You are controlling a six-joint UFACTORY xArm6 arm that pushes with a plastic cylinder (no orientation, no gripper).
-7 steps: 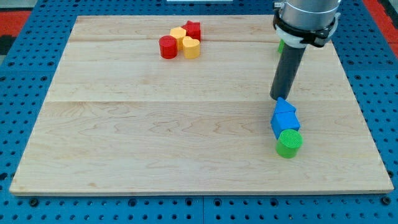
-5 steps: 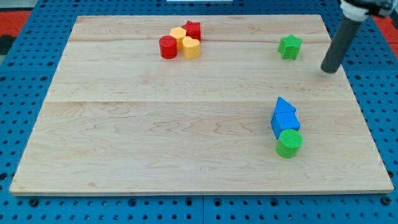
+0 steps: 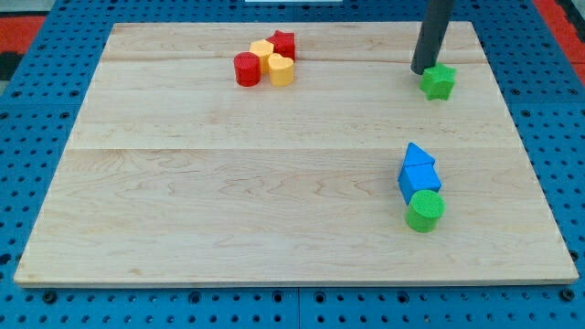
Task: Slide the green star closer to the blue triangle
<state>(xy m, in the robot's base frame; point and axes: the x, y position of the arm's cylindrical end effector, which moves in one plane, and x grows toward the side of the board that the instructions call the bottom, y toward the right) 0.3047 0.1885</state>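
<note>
My tip point(image 3: 423, 71): the rod is coming in from the view's top and its lower end is sitting at the upper left corner of the green star point(image 3: 439, 81), touching it or very nearly; it is a bare rod, gripping nothing.

Camera view, task's things: the green star is lying near the view's top right of the wooden board point(image 3: 228, 183). The blue triangle point(image 3: 415, 154) is lying well below it, toward the view's bottom and a little to the left, its base resting against a blue block point(image 3: 419, 177) whose shape I cannot make out; a green cylinder point(image 3: 425, 209) is touching that block's lower end.

Deciding relation: the star is lying below and to the right of my tip, while the triangle is lying almost straight down the view from the star. I am judging that a push from here is driving the star down but also rightward, so the contact point probably needs to be more squarely on the star's top edge.

Camera view, other blocks: a red cylinder point(image 3: 247, 68), a yellow block point(image 3: 263, 50), a yellow heart point(image 3: 281, 69) and a red star point(image 3: 283, 43) are clustering at the view's top, left of centre, well apart from the work.
</note>
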